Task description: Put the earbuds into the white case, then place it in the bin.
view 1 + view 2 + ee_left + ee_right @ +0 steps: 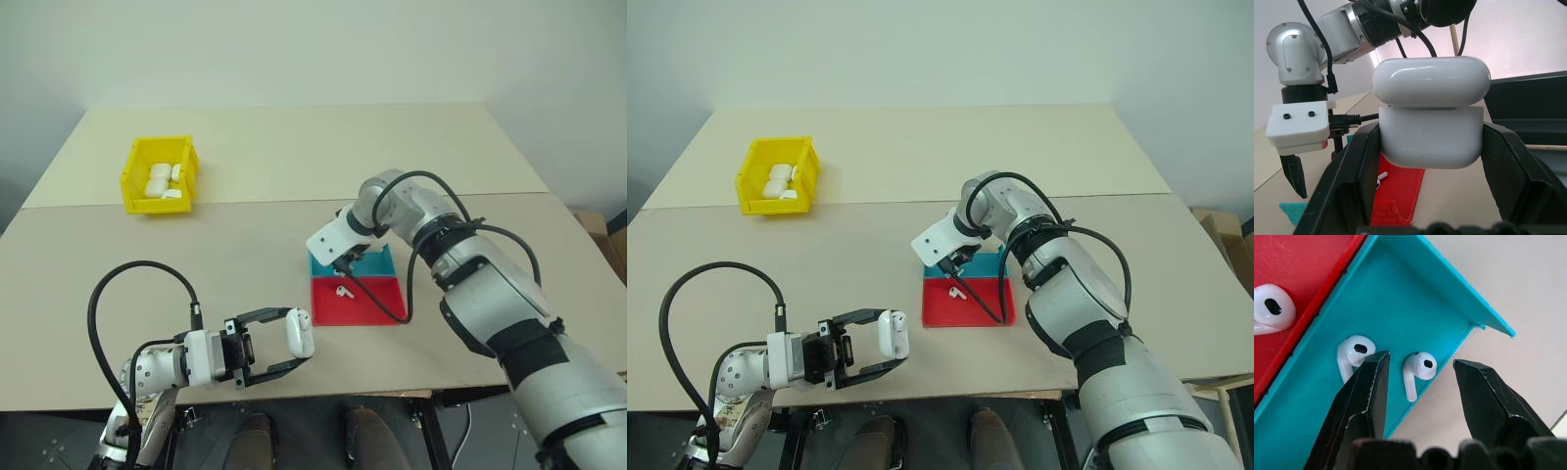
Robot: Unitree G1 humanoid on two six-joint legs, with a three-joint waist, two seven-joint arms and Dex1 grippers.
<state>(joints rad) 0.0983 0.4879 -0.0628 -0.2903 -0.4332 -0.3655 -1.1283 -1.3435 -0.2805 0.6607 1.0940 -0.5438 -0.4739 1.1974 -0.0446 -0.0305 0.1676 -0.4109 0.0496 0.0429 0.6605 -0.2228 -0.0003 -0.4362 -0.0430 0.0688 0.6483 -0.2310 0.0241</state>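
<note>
Tabletop [294, 166] of pale beige board carries everything here, and the red-and-blue tray [359, 299] near its front edge serves as the landmark. Well away from the tray, toward the far left corner of the table, stands the bin [160, 173], bright yellow and open-topped, with several white rounded objects lying inside it. The tray itself is shallow and split into a red compartment on the near side and a blue compartment [1376, 298] beyond it.

Directly over the tray's blue compartment, the right gripper [1420, 369] points steeply down with its two black fingers spread apart and grasping nothing. To the tray's left, near the table's front edge, the left gripper [284, 345] is clamped on the white case [300, 333], its fingers pressing the two sides of the case's lower body. The wrist camera shows the case [1430, 122] with its lid swung open.

Smallest are the earbuds. One earbud [1419, 368] lies on the blue floor between the right gripper's open fingertips, untouched. A second earbud [1353, 352] lies beside it in the same compartment, partly behind one fingertip. A third earbud [344, 291] rests in the tray's red compartment.
</note>
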